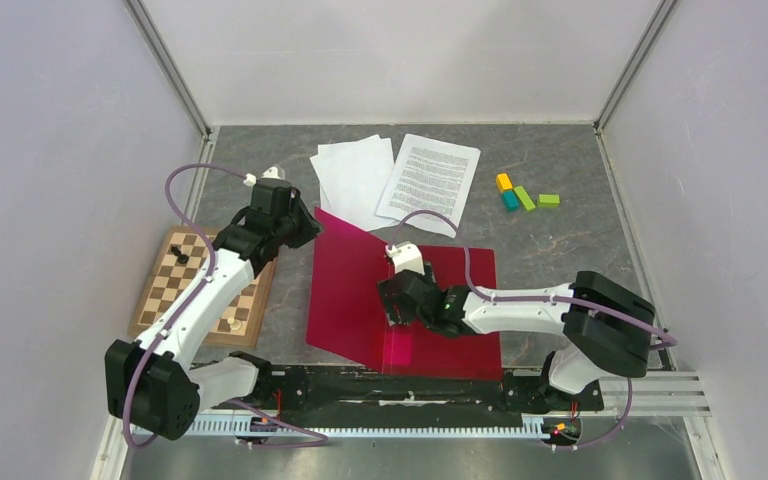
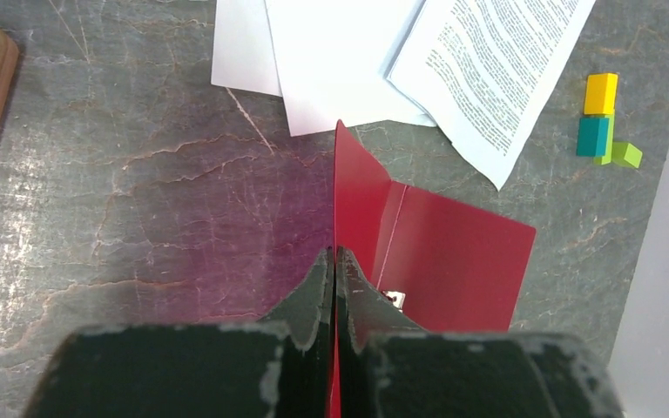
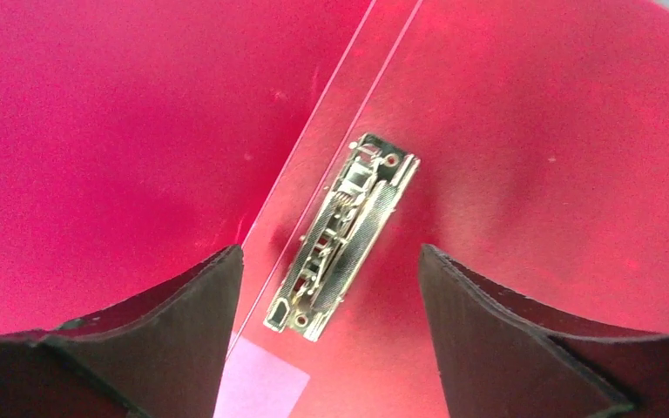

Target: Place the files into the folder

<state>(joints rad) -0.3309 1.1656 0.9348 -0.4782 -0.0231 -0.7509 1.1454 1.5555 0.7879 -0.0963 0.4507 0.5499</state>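
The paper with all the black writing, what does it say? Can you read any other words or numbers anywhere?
Printed white paper sheet: many lines of black text, too small and blurred to read.
Blank white paper sheets: no writing seen.
Crimson-red flat folder and its metal clip: no readable words or numbers.
So nothing here can be quoted.

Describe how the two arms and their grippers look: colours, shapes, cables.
Both the left arm and right arm have white links between bulky black joint housings. A thin purple cable loops along each. The left gripper and right gripper have dark, tapering fingers, scuffed grey at the edges.
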